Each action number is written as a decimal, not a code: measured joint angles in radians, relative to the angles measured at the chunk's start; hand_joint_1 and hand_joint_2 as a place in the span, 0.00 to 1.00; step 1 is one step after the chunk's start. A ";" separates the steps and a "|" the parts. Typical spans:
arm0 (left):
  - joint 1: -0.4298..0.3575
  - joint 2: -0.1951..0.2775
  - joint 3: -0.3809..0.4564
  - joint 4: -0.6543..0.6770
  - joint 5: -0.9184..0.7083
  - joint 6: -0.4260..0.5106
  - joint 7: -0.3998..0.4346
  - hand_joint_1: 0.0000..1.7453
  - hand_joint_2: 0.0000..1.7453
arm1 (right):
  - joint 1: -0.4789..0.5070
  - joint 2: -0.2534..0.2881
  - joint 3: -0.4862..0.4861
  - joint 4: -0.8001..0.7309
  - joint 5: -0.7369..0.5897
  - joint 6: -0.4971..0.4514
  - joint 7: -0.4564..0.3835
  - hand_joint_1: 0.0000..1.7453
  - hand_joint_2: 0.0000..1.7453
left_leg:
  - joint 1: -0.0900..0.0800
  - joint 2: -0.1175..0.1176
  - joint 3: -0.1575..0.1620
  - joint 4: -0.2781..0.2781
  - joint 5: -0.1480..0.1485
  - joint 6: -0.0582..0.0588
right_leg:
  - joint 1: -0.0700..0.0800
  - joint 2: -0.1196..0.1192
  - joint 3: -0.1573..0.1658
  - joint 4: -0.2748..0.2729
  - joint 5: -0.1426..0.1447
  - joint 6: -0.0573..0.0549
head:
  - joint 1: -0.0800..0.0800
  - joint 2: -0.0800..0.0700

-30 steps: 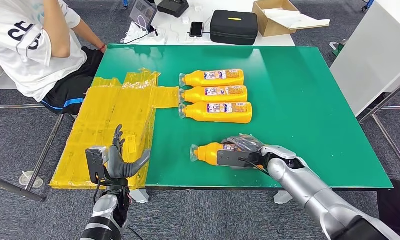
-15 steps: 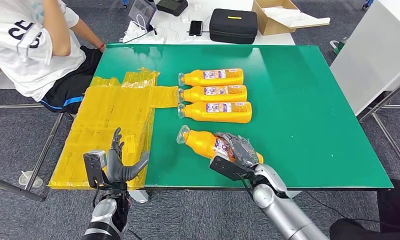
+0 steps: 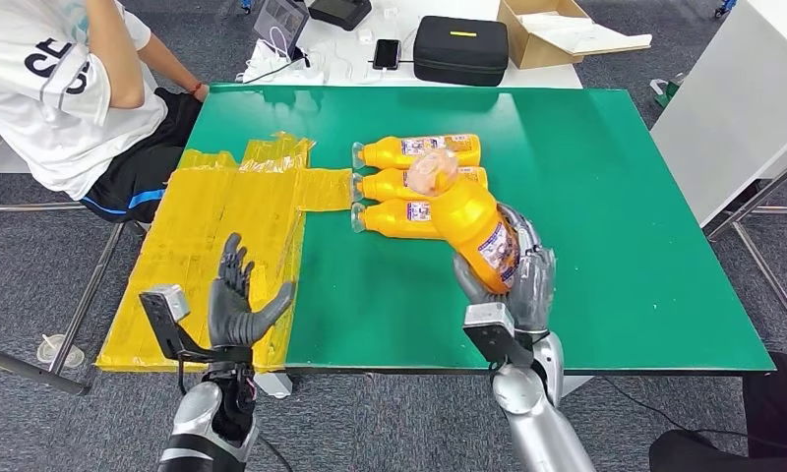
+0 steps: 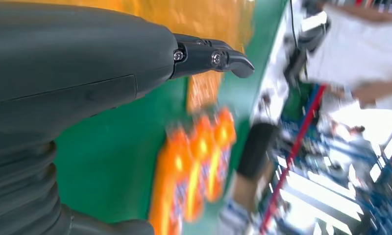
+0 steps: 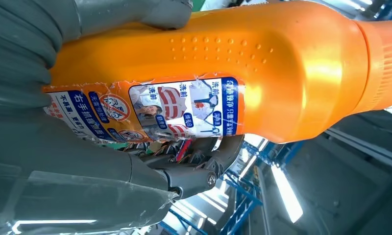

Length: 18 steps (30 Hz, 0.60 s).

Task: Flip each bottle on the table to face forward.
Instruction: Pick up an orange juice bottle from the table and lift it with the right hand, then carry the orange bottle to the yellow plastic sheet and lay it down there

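My right hand point(image 3: 515, 280) grips an orange bottle point(image 3: 465, 218) and holds it lifted above the green table point(image 3: 616, 216), tilted with its cap up. In the right wrist view the same orange bottle point(image 5: 223, 73) shows a blue and white label between my fingers point(image 5: 194, 171). Three more orange bottles point(image 3: 419, 152) lie side by side on the table behind it, caps to the left, labels up. My left hand point(image 3: 237, 305) is raised with its fingers spread over the yellow sheets, holding nothing. The left wrist view blurs the three bottles point(image 4: 199, 166).
Yellow plastic sheets point(image 3: 222, 246) cover the table's left part and hang over its edge. A person in a white shirt point(image 3: 55, 88) sits at the far left. A black case point(image 3: 460, 51), a cardboard box point(image 3: 547, 34) and a phone point(image 3: 387, 54) lie on the white table behind.
My right hand has lifted the orange bottle off the table's front edge and turned its cap up. My left hand has risen a little.
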 joint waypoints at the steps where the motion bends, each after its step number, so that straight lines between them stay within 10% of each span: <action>1: 0.000 0.000 -0.008 -0.010 0.011 -0.013 0.006 0.00 1.00 | 0.005 0.006 -0.006 -0.001 -0.004 0.000 -0.010 1.00 1.00 | 0.000 0.000 0.000 0.000 0.000 0.000 | 0.000 0.000 0.000 0.000 0.000 0.000 | 0.000 0.000; 18: -0.021 0.033 -0.140 -0.051 0.136 -0.311 0.092 0.00 1.00 | 0.026 0.095 0.037 0.147 -0.115 0.111 -0.113 1.00 1.00 | 0.000 0.000 -0.001 0.000 0.000 0.000 | 0.000 0.000 0.000 0.000 0.000 0.000 | 0.000 0.000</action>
